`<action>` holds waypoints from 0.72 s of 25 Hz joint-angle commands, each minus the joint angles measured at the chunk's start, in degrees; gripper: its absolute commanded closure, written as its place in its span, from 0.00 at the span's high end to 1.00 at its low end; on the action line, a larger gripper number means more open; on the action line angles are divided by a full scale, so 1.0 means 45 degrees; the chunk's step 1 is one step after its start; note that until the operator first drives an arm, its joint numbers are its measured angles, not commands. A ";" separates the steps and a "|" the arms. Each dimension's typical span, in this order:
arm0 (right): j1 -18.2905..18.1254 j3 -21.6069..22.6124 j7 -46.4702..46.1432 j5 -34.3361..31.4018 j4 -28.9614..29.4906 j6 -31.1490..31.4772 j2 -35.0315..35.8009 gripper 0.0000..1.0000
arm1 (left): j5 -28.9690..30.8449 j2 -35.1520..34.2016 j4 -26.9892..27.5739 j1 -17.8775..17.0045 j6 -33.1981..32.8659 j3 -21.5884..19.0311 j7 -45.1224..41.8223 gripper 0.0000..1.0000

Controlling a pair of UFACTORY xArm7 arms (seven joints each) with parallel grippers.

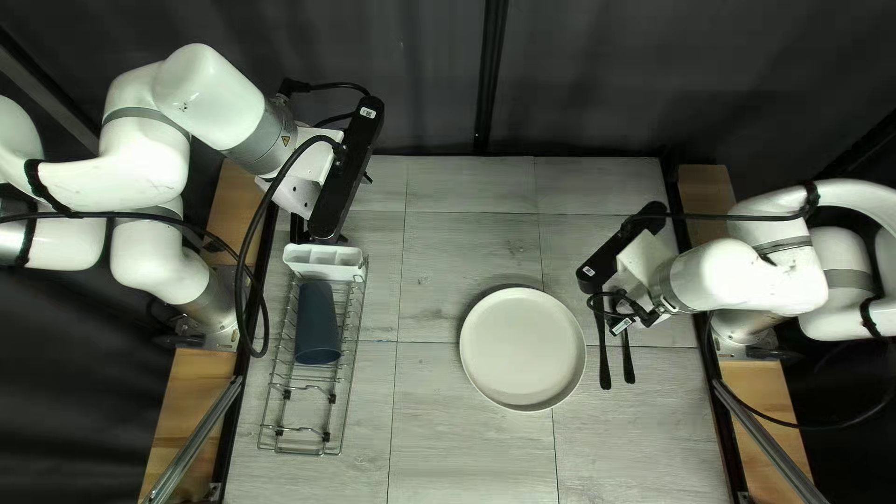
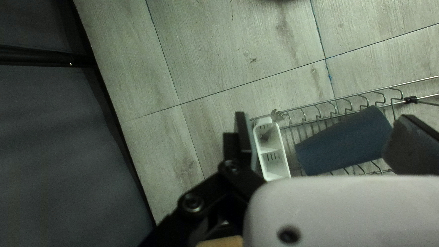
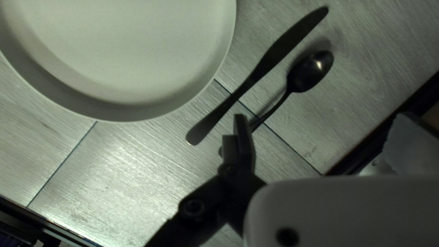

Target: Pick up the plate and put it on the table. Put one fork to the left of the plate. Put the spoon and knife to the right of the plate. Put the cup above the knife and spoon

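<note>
Fork (image 2: 275, 117) tines show above the white cutlery holder (image 2: 273, 155), which sits at the 12 o'clock end of the wire rack (image 1: 301, 411); the handle slants down into one compartment. The left gripper (image 2: 321, 129) has its fingers spread wide, and in its wrist view the fork appears between them, nearer the finger beside the holder. That arm is plainly the closer one, so fetching the fork looks like its job. It would need to line up across the shaft; the holder's wall crowds one finger, and the blue cup (image 2: 343, 142), lying in the rack at 6 o'clock from the holder, could catch the other. The plate (image 1: 523, 348) is at 4 o'clock from the holder; the fork belongs at its 9. Knife (image 3: 263, 66) and spoon (image 3: 311, 71) lie at its 3, beside the right gripper (image 3: 321, 128), fingers also apart.
</note>
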 commanded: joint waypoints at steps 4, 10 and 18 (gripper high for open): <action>0.0733 -0.2230 -0.5010 -0.0350 0.0730 0.0404 -0.0546 1.00 | 0.0000 0.0000 0.0000 0.0000 0.0000 0.0000 0.0000 1.00; 0.1114 -0.4808 -1.0389 -0.1102 0.1403 0.1638 -0.1821 1.00 | 0.0000 0.0000 0.0000 0.0000 0.0000 0.0000 0.0000 1.00; 0.1114 -0.4808 -1.0389 -0.1102 0.1403 0.1638 -0.1821 1.00 | 0.0000 0.0000 0.0000 0.0000 0.0000 0.0000 0.0000 1.00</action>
